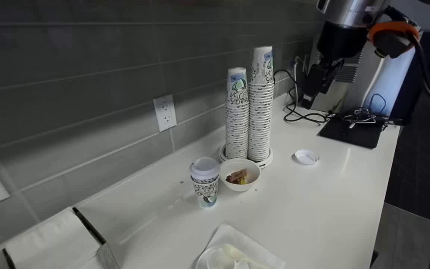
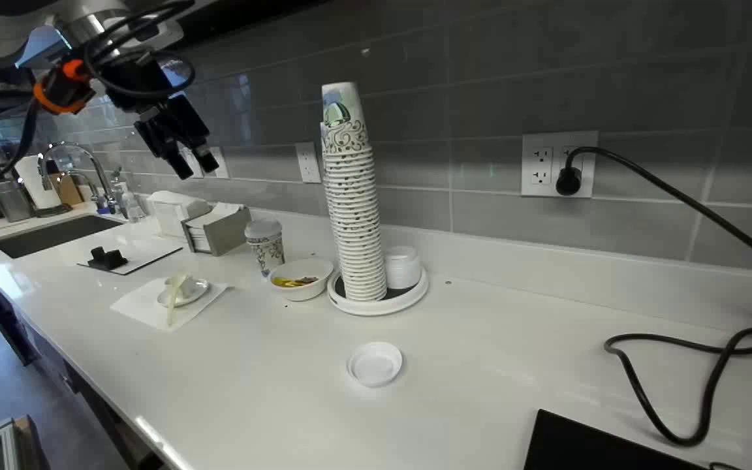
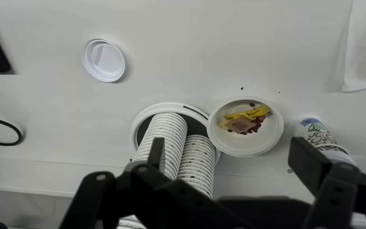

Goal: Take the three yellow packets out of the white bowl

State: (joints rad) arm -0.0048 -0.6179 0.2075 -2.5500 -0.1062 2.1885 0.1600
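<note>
The white bowl (image 1: 253, 177) stands on the counter beside the cup stacks; it also shows in an exterior view (image 2: 302, 292) and the wrist view (image 3: 249, 144). Its inside is pale. Yellow packets (image 3: 248, 113) lie crumpled and overlapping in it, partly under a square brown-tan packet (image 3: 240, 124); how many are yellow I cannot tell. Dark red beans (image 3: 256, 124) lie among them. Yellow also shows in both exterior views (image 1: 242, 181) (image 2: 290, 282). My gripper (image 3: 227, 144) is open and empty, high above the counter, as both exterior views show (image 1: 312, 98) (image 2: 194, 166).
Two tall paper cup stacks (image 1: 260, 116) stand on a round dark-centred tray (image 3: 141, 112) against the bowl. A lidded paper cup (image 1: 205, 190) stands on the bowl's other side. A white lid (image 3: 105, 60), a napkin with dishes (image 2: 154, 307), and a napkin holder (image 2: 222, 230) are also on the counter.
</note>
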